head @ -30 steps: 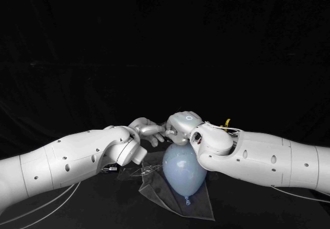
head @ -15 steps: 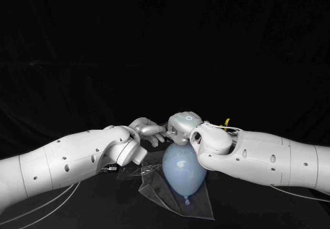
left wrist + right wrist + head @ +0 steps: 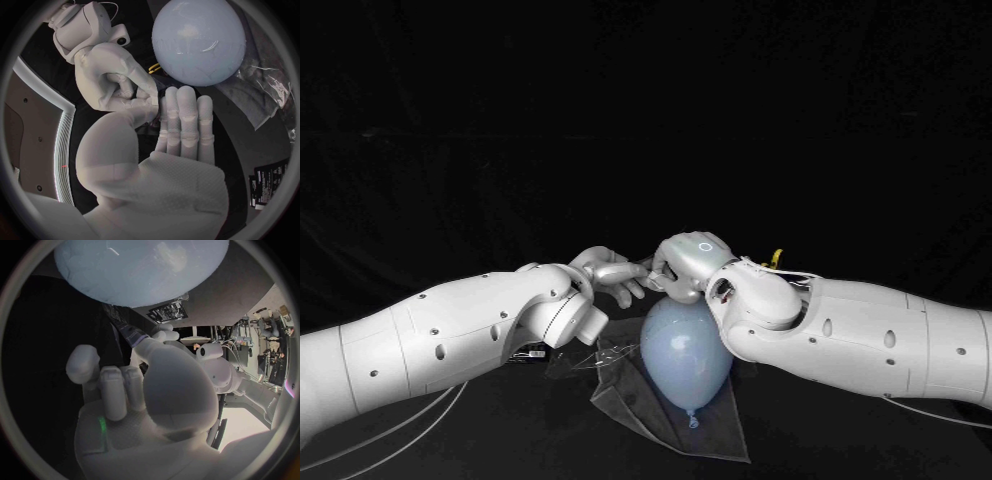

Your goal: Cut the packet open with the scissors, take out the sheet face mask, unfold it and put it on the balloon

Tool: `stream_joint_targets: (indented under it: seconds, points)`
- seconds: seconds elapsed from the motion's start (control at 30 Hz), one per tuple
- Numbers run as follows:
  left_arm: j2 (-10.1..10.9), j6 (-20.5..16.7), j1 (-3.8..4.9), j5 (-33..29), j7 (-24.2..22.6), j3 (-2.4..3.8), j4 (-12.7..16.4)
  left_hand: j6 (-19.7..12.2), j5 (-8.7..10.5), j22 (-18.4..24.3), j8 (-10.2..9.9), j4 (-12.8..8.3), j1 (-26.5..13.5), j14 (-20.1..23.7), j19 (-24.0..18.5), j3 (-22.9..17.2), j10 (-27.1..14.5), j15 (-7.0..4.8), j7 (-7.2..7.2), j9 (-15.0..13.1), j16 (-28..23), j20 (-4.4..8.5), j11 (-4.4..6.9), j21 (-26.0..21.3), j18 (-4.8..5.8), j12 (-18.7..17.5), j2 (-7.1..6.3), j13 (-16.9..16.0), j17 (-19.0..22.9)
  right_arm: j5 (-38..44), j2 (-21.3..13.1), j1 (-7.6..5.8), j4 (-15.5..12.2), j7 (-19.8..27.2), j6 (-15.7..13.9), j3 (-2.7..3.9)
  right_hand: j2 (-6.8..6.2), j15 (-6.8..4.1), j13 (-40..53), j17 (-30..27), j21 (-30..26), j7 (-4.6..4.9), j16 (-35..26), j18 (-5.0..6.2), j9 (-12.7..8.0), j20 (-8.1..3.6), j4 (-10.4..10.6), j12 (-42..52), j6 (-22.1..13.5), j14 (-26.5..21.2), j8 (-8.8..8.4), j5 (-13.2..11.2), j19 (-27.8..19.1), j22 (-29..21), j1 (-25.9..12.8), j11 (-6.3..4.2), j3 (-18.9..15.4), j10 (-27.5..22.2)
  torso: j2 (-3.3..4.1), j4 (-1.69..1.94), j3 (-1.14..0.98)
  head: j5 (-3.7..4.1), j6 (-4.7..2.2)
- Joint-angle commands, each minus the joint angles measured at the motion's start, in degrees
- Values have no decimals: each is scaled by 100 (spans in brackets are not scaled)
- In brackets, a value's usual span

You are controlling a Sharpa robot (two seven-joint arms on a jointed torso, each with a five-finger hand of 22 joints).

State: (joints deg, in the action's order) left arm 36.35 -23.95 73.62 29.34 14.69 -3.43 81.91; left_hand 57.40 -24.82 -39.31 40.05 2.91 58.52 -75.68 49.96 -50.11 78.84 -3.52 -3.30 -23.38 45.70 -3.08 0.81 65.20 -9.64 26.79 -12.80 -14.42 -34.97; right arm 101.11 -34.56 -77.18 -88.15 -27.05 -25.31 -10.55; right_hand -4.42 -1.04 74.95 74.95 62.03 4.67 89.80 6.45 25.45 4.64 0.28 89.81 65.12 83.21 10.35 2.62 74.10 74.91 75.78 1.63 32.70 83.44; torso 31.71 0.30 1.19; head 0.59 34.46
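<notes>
Black table, balloon just beside fingers of left hand and right hand, grasp unclear.

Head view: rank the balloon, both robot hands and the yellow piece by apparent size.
Largest: balloon.
Next: right robot hand and left robot hand, alike and partly hidden, so unranked.
Smallest: yellow piece by the right wrist.

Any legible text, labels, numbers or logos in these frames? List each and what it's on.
Nothing legible.
Black label with white print, lying by the clear packet: lines of print show, too small to read.
The same sort of label near the balloon in the right wrist view: blurred, unreadable.
Balloon: no print visible on it.
</notes>
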Motion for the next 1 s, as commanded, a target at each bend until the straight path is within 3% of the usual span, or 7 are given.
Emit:
stream_joint_targets:
  seconds: [0.03, 0.37, 0.63, 1.0]
  points:
    - [-3, 72, 8, 4, -49, 4, -46, 27, -19, -5, 25, -806, 9, 10, -14, -778, 33, -36, -2, -8, 18, 40, -6, 21, -94, 21, 72, -7, -8, -108, -205, -11, -253, 305, -722, 37, 46, -141, 1505, 1505, 44, 8, 20, -69, 106, -4, -2, 19, 47, 679, 24, 16, 48, 508, -30, -117, 50, 656, -5, -8, 1, -11, 4]
    - [-16, 77, 8, -4, -27, 3, -171, 25, -19, -5, 23, -802, 3, 11, -15, -777, 31, -35, -3, -8, 16, 40, -8, 23, -93, 19, 76, -7, -9, -544, -748, -47, -893, 719, -1435, 174, 27, -156, 1505, 1505, 137, -4, 20, -88, 130, -19, -21, 19, 51, 679, 50, 17, 109, 547, -32, -131, 74, 656, -10, -8, -6, -25, -13]
    - [-25, 91, 7, -5, -16, 2, -228, 25, -19, -5, 23, -802, 3, 11, -15, -777, 31, -35, -3, -8, 16, 40, -8, 23, -93, 19, 76, -7, -9, -1367, -982, -71, -1100, 1301, -2014, 255, 16, -166, 1505, 1505, 207, -9, 20, -100, 148, -35, -44, 19, 45, 679, 65, 18, 156, 577, -24, -138, 103, 656, -2, -2, -1, -56, -35]
    - [17, 92, 7, -5, -16, 1, -303, 22, -18, -6, 20, -799, -5, 14, -18, -776, 27, -33, -5, -9, 12, 41, -9, 25, -92, 15, 83, -8, -10, -2708, -1276, -184, -1294, 2101, -2309, 343, 11, -171, 1505, 1505, 192, -7, 20, -95, 161, -53, -69, 19, 33, 679, 75, 17, 154, 576, -12, -139, 131, 656, -4, 4, 3, -105, -36]
